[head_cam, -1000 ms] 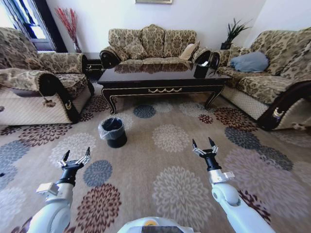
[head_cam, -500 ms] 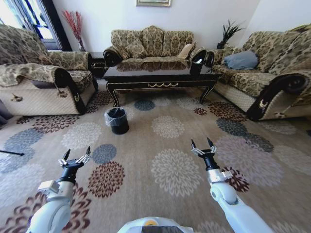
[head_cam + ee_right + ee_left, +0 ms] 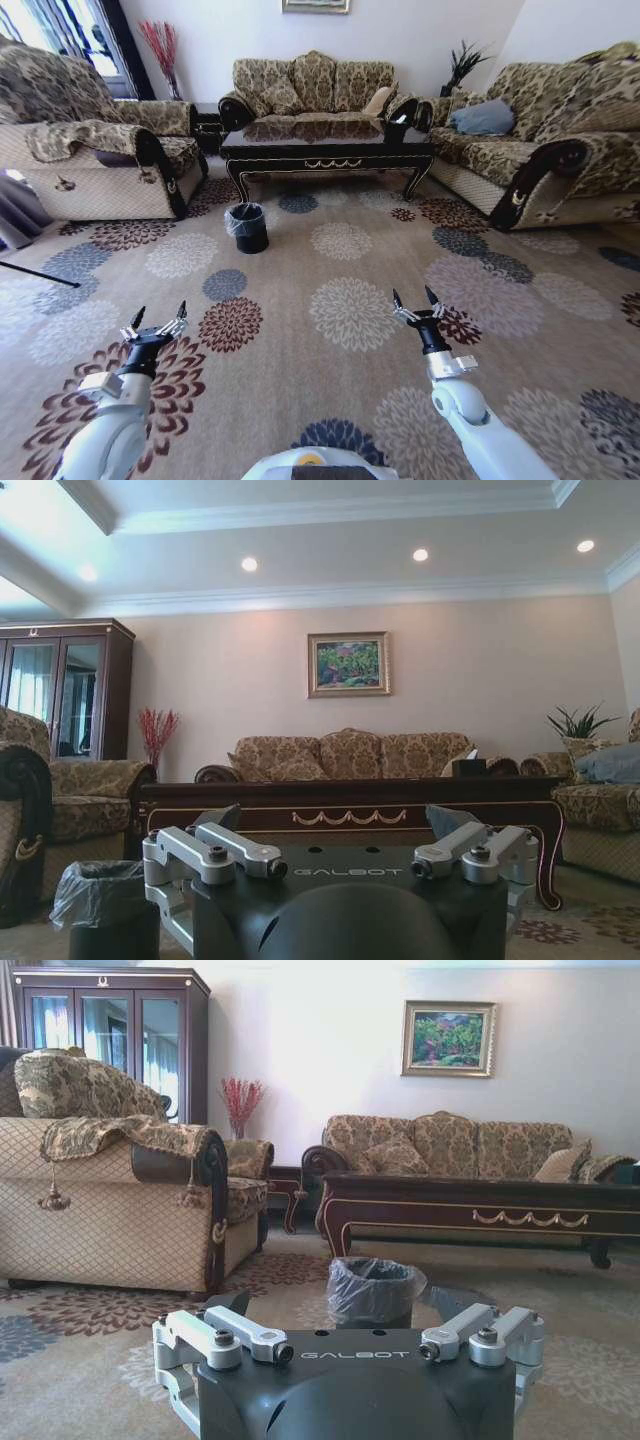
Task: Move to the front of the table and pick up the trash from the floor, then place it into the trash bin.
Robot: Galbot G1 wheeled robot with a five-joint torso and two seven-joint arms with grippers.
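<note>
Head view: the table (image 3: 327, 142) is seen at the far end of the room, in front of the middle sofa (image 3: 310, 87), with the trash bin (image 3: 247, 227) standing on the patterned carpet (image 3: 345, 310) just before its left end. No trash can be made out on the visible floor; whether it is hidden under or behind the table cannot be told. The left gripper (image 3: 155, 325) is held over the carpet at the near left, fingers spread, nothing between them. The right gripper (image 3: 419, 307) is held likewise at the near right, spread and empty. Both are well apart from bin and table.

Left wrist view: the bin (image 3: 372, 1291), lined with a thin plastic bag, is seen just beyond the gripper body, with the table (image 3: 480, 1210) behind it and an armchair (image 3: 120, 1190) to one side. The finger tips are partly hidden, but the linkages are splayed wide and nothing is held.

Right wrist view: the table (image 3: 345, 810) is faced squarely from low down, and the bin (image 3: 105, 905) is seen near one edge. A black tissue box (image 3: 467, 767) stands on the tabletop and is not to be taken for the bin. The fingers are spread and empty.

Risks, as judged: with the litter unlocated, the base could be stopped at a poor spot. The bin sits close to the likely approach line and could be clipped and tipped. The grippers could catch the carpet or a curved table leg if the torso is bent late.
</note>
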